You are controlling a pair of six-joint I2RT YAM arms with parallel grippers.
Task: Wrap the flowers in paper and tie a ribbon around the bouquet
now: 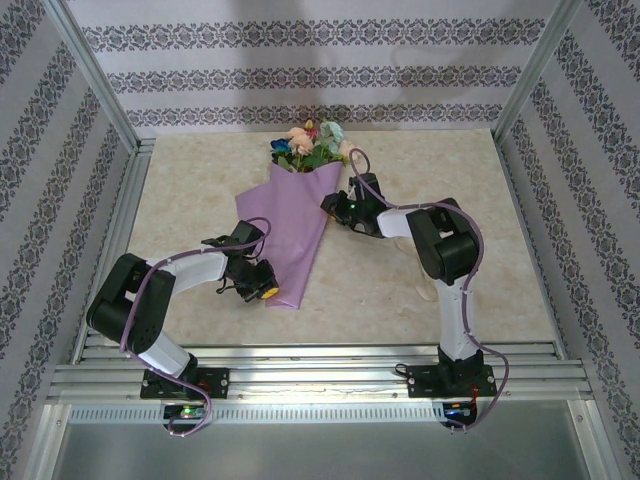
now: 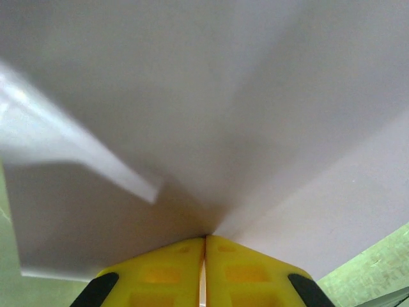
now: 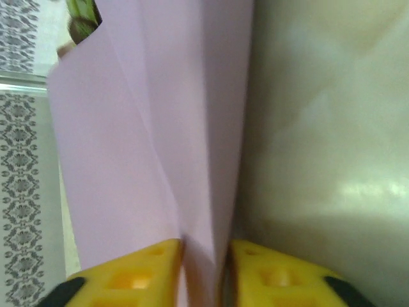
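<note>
The bouquet lies slanted on the table, its lilac paper [image 1: 290,225] folded into a cone with the flowers [image 1: 308,143] showing at the far, wide end. My left gripper [image 1: 262,291] sits at the cone's lower left edge. In the left wrist view its yellow jaws [image 2: 204,238] are pressed together on the paper [image 2: 211,115]. My right gripper [image 1: 333,205] is at the cone's upper right edge. In the right wrist view a folded flap of paper [image 3: 147,141] fills the narrow gap between its fingers [image 3: 206,246], and green stems [image 3: 82,11] peek out at the top. I cannot make out the ribbon.
The marble-patterned tabletop [image 1: 450,180] has free room to the right of the bouquet. Aluminium rails [image 1: 320,355] run along the near edge, and upright posts and patterned walls [image 1: 300,70] close in the sides and back.
</note>
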